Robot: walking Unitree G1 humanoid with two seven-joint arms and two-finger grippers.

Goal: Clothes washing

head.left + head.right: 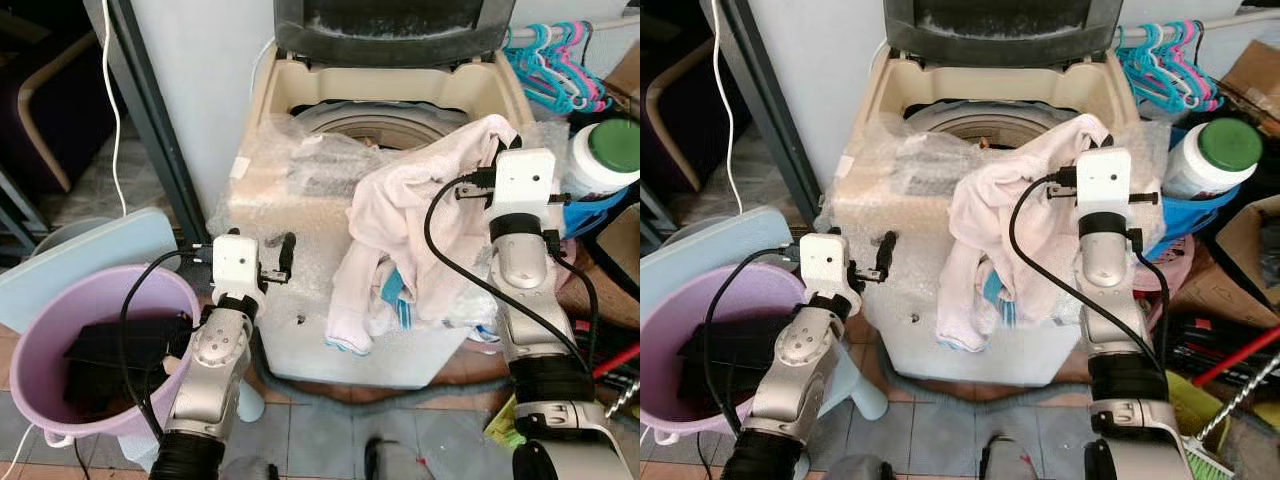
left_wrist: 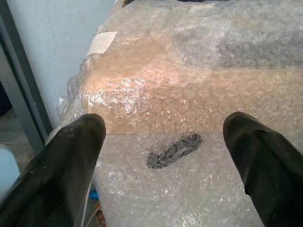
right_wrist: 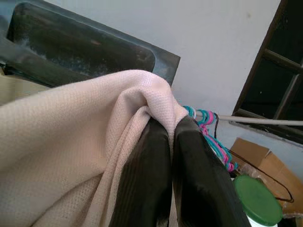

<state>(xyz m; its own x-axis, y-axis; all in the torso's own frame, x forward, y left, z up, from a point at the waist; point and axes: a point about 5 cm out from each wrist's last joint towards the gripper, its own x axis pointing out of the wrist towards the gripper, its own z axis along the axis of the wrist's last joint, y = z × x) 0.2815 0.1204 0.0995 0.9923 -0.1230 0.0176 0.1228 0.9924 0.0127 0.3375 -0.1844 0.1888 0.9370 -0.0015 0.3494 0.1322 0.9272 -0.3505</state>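
Right tool: fingers pressed together on a fold of the pale pink garment, held up at the front right corner of the washing machine. Most of the cloth hangs outside the drum opening, draped down the machine's front face together with its blue-striped trim.

Left tool: fingers spread wide, holding nothing, hovering just in front of the bubble wrap that covers the machine's top and front. Beside it stands a purple bucket with dark clothing inside.

Risks noted:
- The grip is on a single fold near the garment's edge. Judged likely: the hanging weight could pull the cloth free during a lift, dropping it to the tiled floor.
- The trailing bulk may snag on the loose bubble wrap or catch on the rim, so only part would enter the drum.
- The striped trim is not gripped directly, as far as can be seen; it moves with the rest of the pink cloth.
- The raised lid stands close behind the opening; an overreach could strike it.
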